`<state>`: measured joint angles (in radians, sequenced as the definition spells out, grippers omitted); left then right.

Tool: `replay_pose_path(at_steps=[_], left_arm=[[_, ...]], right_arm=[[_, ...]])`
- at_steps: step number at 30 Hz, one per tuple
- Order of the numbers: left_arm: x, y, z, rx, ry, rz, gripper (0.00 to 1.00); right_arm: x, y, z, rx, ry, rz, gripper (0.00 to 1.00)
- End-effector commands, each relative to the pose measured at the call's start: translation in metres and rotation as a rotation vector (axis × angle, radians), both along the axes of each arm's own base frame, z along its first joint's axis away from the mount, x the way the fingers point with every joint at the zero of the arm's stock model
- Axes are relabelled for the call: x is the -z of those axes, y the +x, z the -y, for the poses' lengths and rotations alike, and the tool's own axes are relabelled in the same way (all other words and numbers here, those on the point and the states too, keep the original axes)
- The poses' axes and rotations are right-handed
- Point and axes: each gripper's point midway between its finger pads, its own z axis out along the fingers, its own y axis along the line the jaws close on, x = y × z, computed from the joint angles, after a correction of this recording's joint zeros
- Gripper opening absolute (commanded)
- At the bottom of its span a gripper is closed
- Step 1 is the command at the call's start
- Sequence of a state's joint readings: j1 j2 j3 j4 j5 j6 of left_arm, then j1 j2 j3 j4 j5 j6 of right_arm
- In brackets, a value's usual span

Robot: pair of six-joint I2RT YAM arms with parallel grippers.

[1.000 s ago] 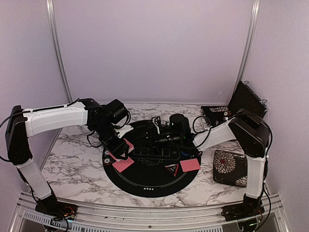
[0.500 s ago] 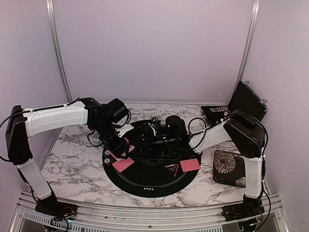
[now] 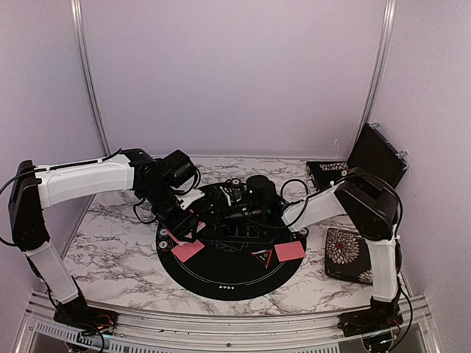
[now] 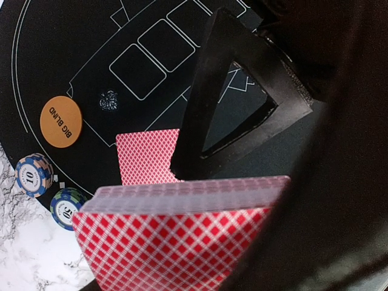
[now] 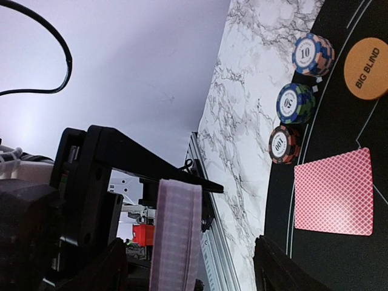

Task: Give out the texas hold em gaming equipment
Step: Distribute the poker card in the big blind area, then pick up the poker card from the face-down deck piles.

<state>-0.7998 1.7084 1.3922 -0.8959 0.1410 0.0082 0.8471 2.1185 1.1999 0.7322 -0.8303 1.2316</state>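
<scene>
Judging the deck light, slick-faced, liable to fan or shed cards; best gripped across its broad faces, top card peeled by an edge. Located lower centre of left wrist view, pinched by left end effector. Flanked by right end effector, spread wide, closed on nothing. Beyond: one card flat on mat, near chip stacks.

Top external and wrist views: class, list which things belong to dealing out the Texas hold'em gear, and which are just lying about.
Belongs:
deck of pink-red-backed playing cards
dealt pink-red-backed card
orange round BIG BLIND button
striped poker chip stacks
small black triangle marker
open black box at back right

Lying about:
black floral-patterned fabric case
</scene>
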Motion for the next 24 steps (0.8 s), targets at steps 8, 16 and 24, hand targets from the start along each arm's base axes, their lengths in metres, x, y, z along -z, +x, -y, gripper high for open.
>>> replay_pose_path(at_steps=[8, 16, 24], left_arm=[[-0.007, -0.001, 0.003, 0.013, -0.010, 0.001, 0.55], [-0.008, -0.001, 0.004, 0.016, -0.014, 0.000, 0.55], [-0.008, -0.002, 0.003, 0.020, -0.011, -0.001, 0.55]], right_arm=[[0.003, -0.003, -0.013, -0.021, -0.011, 0.017, 0.63], [0.018, 0.000, -0.010, -0.005, -0.072, 0.033, 0.60], [0.025, 0.008, 0.000, 0.033, -0.117, 0.050, 0.57]])
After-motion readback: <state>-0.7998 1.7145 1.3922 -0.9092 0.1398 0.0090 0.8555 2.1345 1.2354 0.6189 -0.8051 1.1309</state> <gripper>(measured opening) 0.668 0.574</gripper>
